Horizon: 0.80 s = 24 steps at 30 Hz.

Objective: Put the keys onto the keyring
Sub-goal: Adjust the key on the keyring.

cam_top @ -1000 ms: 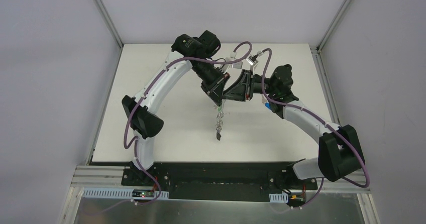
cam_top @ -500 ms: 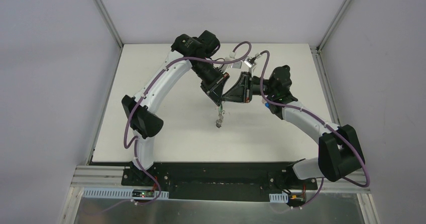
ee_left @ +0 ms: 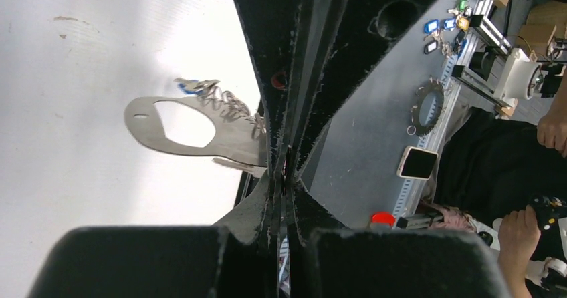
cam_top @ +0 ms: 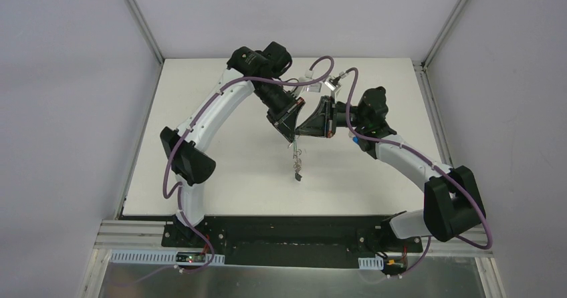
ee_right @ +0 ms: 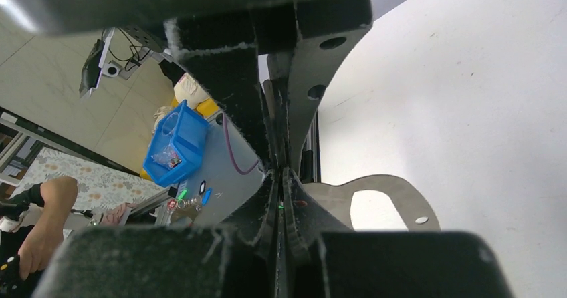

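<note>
Meeting tip to tip above the middle of the white table (cam_top: 220, 111), the left gripper (ee_left: 283, 178) and the right gripper (ee_right: 279, 178) point at each other, each arm arching in from its own side edge. The left claw is clenched, only a thin slit showing between its fingers, and the flat grey end of the keyring (ee_left: 234, 141) runs into that slit. The right claw is clenched too. A green speck (ee_right: 279, 206) sits in the slit between its fingers, too small to tell whether it is a key. I cannot tell whether this claw also pinches the loop. From the top view the keyring hangs below the joined tips toward the near edge, with its black tag (cam_top: 298, 176) lowest. Whether the tag touches the surface I cannot tell. In the left wrist view the loop lies broadside, its oval opening clear, and the row of linked rings (ee_left: 227, 103) runs along its upper side. What looks like the blue key (ee_left: 192, 84) sits at the outer end of that row.
</note>
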Available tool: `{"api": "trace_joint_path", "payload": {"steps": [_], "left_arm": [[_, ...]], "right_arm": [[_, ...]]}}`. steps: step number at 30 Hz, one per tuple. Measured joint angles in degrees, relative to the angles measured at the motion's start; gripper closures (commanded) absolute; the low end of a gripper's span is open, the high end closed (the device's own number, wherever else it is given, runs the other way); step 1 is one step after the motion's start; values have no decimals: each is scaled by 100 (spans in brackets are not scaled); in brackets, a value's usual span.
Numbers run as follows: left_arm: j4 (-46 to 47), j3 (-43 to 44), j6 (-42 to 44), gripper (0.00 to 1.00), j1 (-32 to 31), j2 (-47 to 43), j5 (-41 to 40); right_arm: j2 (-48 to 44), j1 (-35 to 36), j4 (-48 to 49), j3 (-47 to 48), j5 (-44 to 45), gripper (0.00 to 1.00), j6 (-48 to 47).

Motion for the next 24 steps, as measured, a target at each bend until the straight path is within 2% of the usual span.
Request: {"api": "trace_joint_path", "payload": {"steps": [3,8,14,18,24], "left_arm": [[120,-140,15,94,22,-101,85],[450,-437,15,93,109,-275,293],[1049,-837,-70,86,164,-623,520],[1587,-1198,-367,78,227,-894,588],[2081,-1298,-822,71,304,-955,678]], "right_arm": [[-2,-7,7,0,17,100,11],[-2,-50,125,0,116,100,199],[0,-138,688,-44,203,100,848],[22,-212,1126,-122,354,100,1318],[83,-282,1447,-129,544,100,1690]]}}
